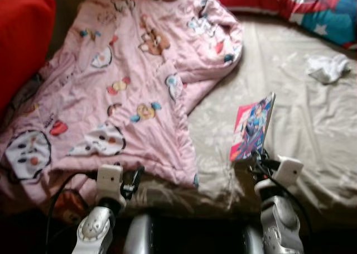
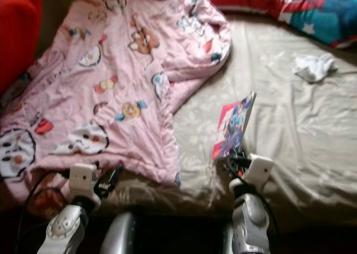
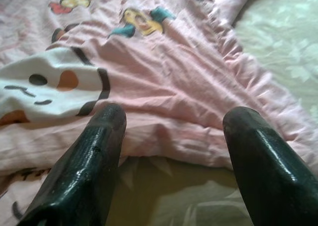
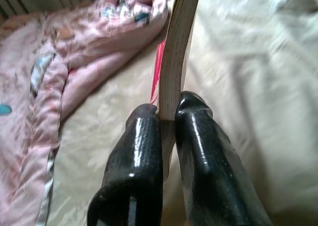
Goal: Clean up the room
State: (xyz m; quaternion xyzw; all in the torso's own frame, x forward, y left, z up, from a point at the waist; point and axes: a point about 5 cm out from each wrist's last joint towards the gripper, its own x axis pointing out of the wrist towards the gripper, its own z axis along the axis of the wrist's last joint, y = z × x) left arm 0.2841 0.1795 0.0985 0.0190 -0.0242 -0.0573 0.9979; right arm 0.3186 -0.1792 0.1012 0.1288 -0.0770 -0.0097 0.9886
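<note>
Our right gripper (image 4: 169, 119) is clenched on the lower edge of a thin book (image 1: 252, 128), one black finger on each cover, and holds it upright above the beige bed sheet (image 1: 312, 125). The book stands clear of the mattress, near the front edge of the bed, just beside the hem of the pink blanket (image 1: 122, 81).

We judge the book light and fairly stiff, yet thin enough to flex; the right wrist view shows its page block bowing slightly above the fingers. The glossy cover may slip under a narrow pinch, so we recommend a hold well in from the edge, near the spine where possible.

Our left gripper (image 3: 171, 136) is released, its fingers spread wide, and hovers just over the near hem of the pink blanket. The blanket is soft, limp and bulky; we expect it to drape and drag, so a hold on a gathered fold or corner suits it best.

Further out lie a small white cloth (image 1: 329, 68) on the sheet, a striped pillow (image 1: 301, 5) at the far side, and a red cushion (image 1: 22, 36) at our left.
</note>
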